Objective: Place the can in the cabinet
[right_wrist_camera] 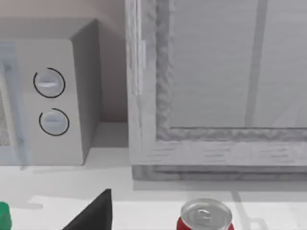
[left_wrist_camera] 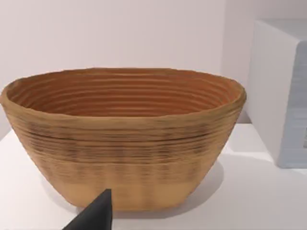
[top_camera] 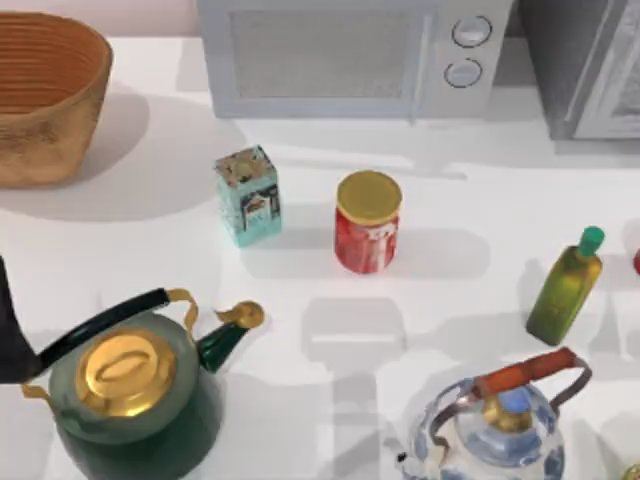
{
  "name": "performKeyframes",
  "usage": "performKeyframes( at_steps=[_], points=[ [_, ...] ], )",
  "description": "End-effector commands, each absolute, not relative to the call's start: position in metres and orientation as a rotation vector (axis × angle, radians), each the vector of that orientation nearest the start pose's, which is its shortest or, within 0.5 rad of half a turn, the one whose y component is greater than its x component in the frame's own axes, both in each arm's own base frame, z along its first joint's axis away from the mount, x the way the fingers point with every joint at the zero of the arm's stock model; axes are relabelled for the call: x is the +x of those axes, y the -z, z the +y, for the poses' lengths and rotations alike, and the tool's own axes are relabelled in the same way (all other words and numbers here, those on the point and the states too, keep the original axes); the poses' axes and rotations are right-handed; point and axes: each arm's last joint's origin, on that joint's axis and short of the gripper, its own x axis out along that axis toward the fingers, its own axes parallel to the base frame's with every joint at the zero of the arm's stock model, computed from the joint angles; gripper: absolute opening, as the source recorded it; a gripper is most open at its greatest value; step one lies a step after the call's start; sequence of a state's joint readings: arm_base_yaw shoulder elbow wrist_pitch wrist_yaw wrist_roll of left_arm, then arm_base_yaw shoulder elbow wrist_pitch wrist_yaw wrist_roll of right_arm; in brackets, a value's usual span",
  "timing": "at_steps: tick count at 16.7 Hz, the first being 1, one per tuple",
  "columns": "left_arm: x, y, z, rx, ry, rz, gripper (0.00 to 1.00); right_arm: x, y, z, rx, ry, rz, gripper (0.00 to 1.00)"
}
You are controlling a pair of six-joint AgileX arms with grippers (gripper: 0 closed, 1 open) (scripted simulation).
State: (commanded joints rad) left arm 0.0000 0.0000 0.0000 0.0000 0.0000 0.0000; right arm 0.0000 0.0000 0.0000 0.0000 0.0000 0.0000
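Can (right_wrist_camera: pixel 205 218): upright on the white tabletop (top_camera: pixel 450 215), red body, silver top, out in front of the cabinet (right_wrist_camera: pixel 216 72) and apart from it, not inside. In the top view, just a red sliver at the right edge, right of the bottle (top_camera: pixel 565 288).

Cabinet: at the back right corner, grey, paler framed door, slim bar handle (right_wrist_camera: pixel 139 52) on the side nearest the microwave (top_camera: pixel 340 55). Microwave just left of it, white, two round knobs (right_wrist_camera: pixel 49 82) one above the other.

Right end effector (right_wrist_camera: pixel 96 213): a dark wedge low in the right wrist view, near the can, not touching it, nothing seen in its grasp. Released or clenched: cannot tell.

Left end effector (left_wrist_camera: pixel 96 215): a dark tip in the left wrist view, facing the basket (left_wrist_camera: pixel 122 139). Released or clenched: cannot tell. Left arm (top_camera: pixel 10 330) at the left edge of the top view, beside the green kettle (top_camera: pixel 135 390).

Elsewhere on the tabletop:
- Basket at the back left, woven, ribbed inside.
- Teal box (top_camera: pixel 248 195) standing near the middle.
- Red jar (top_camera: pixel 367 222) with a gold lid, just right of the box, apart from it.
- Bottle, olive-coloured with a green cap, towards the right side.
- Green kettle at the front left, gold lid, dark handle, spout towards the middle.
- Blue-and-white kettle (top_camera: pixel 490 430) at the front right, orange-wrapped handle across the top.
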Motion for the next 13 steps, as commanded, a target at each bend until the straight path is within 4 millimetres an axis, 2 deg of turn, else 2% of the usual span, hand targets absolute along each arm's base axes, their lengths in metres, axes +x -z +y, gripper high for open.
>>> performKeyframes(
  at_steps=[3,7,10,13],
  points=[
    [0.106,-0.160,-0.001,0.000,0.000,0.000,1.00,0.106,-0.161,-0.002,-0.005,0.001,0.001,1.00],
    [0.106,-0.160,-0.001,0.000,0.000,0.000,1.00,0.114,-0.173,-0.003,-0.039,-0.006,-0.001,1.00],
    [0.106,-0.160,-0.001,0.000,0.000,0.000,1.00,0.131,-0.186,-0.002,-0.058,-0.036,0.007,1.00],
    [0.106,-0.160,-0.001,0.000,0.000,0.000,1.00,0.161,-0.192,-0.003,-0.065,-0.063,0.024,1.00]
  ],
)
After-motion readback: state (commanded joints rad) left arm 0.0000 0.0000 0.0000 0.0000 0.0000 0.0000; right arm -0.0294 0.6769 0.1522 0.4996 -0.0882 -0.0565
